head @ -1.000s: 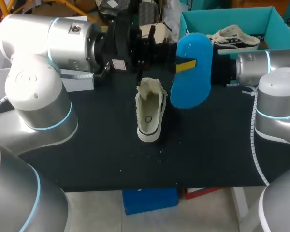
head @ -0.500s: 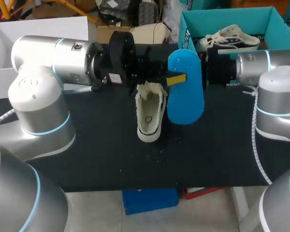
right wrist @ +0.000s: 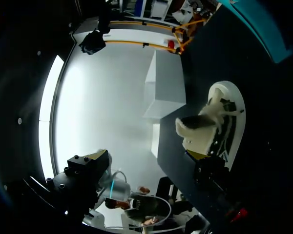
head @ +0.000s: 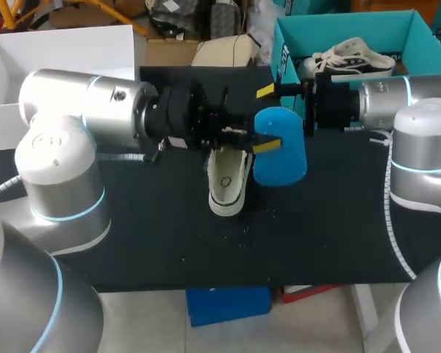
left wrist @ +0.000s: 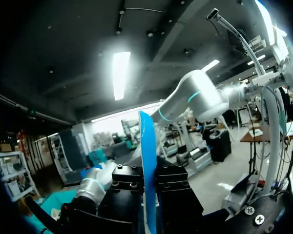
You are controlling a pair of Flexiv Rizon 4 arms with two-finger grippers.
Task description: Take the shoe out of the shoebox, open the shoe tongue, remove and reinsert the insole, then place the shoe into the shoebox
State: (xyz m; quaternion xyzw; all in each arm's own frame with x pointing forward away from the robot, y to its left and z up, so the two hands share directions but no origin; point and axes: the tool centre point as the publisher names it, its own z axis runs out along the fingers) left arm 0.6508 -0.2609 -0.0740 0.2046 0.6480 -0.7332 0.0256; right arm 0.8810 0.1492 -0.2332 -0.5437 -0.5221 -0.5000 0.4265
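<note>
A white low-top shoe [head: 228,180] lies on the black table [head: 147,235], opening upward, its tongue pulled up. My left gripper [head: 267,144] hangs well above the shoe, shut on a blue insole [head: 283,158] that stands on edge. In the left wrist view the insole [left wrist: 147,161] runs edge-on between the black fingers [left wrist: 127,180]. My right gripper [head: 279,99] stands open behind the insole, touching nothing. From the right wrist the shoe [right wrist: 215,122] lies ahead of the open right gripper [right wrist: 149,156].
A teal shoebox [head: 294,29] at the back right holds a second white shoe [head: 356,57]. A white open box [head: 66,44] stands at the back left. The shoebox wall [right wrist: 263,29] and the white box [right wrist: 166,92] also show from the right wrist.
My left gripper has carried the insole down toward the shoe, tilting it lower. The right arm has stayed almost still, its gripper open throughout.
</note>
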